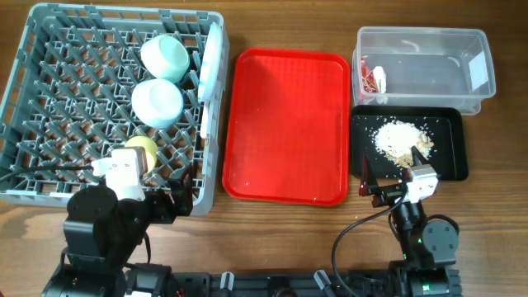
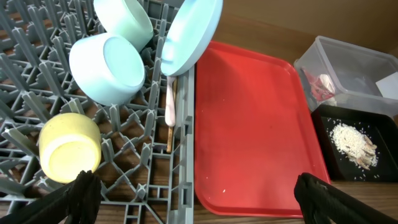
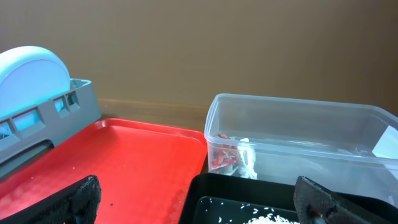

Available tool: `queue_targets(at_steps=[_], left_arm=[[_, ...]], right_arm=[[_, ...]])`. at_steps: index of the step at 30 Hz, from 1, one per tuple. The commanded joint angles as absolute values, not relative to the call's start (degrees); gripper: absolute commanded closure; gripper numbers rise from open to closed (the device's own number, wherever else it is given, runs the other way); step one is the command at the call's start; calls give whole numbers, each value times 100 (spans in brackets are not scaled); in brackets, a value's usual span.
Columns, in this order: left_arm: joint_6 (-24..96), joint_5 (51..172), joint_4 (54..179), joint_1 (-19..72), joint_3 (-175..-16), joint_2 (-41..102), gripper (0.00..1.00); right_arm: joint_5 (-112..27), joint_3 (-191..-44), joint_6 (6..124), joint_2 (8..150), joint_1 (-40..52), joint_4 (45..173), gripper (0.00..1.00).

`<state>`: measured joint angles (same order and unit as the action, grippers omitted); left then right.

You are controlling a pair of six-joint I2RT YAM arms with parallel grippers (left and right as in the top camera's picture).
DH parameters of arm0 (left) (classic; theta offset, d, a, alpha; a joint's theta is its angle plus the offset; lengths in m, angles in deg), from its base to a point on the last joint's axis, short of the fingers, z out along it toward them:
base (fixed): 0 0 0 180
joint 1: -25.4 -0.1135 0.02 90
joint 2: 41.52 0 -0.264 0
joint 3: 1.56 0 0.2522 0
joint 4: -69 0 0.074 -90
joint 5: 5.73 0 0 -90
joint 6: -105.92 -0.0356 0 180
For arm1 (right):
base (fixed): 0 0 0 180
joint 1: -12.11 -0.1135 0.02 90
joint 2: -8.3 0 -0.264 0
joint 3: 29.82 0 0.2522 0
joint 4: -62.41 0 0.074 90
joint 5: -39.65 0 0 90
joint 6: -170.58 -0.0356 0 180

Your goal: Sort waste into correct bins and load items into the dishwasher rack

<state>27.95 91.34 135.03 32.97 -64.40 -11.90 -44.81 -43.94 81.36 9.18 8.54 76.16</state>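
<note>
Occupying the left of the wooden counter (image 1: 495, 206), one dishwasher rack (image 1: 74, 91), a square grey plastic crate with lattice walls and upright pegs, has its near edge covered by the left arm in the overhead view. Just beside it lies one flat red tray (image 1: 285, 124), glossy and round-cornered, with a few pale specks on it. At the right are two bins: one deep clear plastic tub (image 1: 429, 70) and, just in front of it, one shallow black tray (image 1: 450, 153), its near left corner hidden by the right arm. The left pincer (image 2: 196, 180) is spread wide and empty, only its dark fingertips in frame; the right pincer (image 3: 198, 183) is likewise wide, empty and cut off. In the rack, one round light-blue plate (image 1: 212, 62) stands on edge against the right wall. Two smooth mint bowls, the far bowl (image 1: 165, 56) and the near bowl (image 1: 157, 102), sit tilted among the pegs. One small yellow cup (image 2: 68, 146) is partly covered by the wrist housing from overhead. One white plastic fork (image 2: 169, 102) lies along the right wall, its head hidden under the plate. Thin wooden chopsticks (image 2: 168, 138) lie beside it, number indistinct. One crumpled red-and-white wrapper (image 1: 375, 81) sits in the tub's left end. One crumbly whitish pile of food scraps (image 1: 400, 139) lies in the black tray.
</note>
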Motion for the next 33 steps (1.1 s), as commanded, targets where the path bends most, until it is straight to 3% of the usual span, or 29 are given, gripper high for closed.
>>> queue_targets(at_steps=[1, 10, 16, 33], left_arm=[[2679, 9062, 13492, 3323, -6405, -1223, 0], [2611, 8743, 13498, 3271, -6405, -1312, 0], [2513, 8678, 12958, 2716, -5941, -1848, 0], [2526, 8734, 7844, 2318, -2226, -4130, 0]], right_arm=[[-4450, -4388, 8208, 850, 832, 7586, 0], [-4452, -4388, 8206, 850, 832, 7586, 0], [-4450, -4388, 8208, 850, 832, 7586, 0], [-4450, -4388, 8208, 850, 832, 7586, 0]])
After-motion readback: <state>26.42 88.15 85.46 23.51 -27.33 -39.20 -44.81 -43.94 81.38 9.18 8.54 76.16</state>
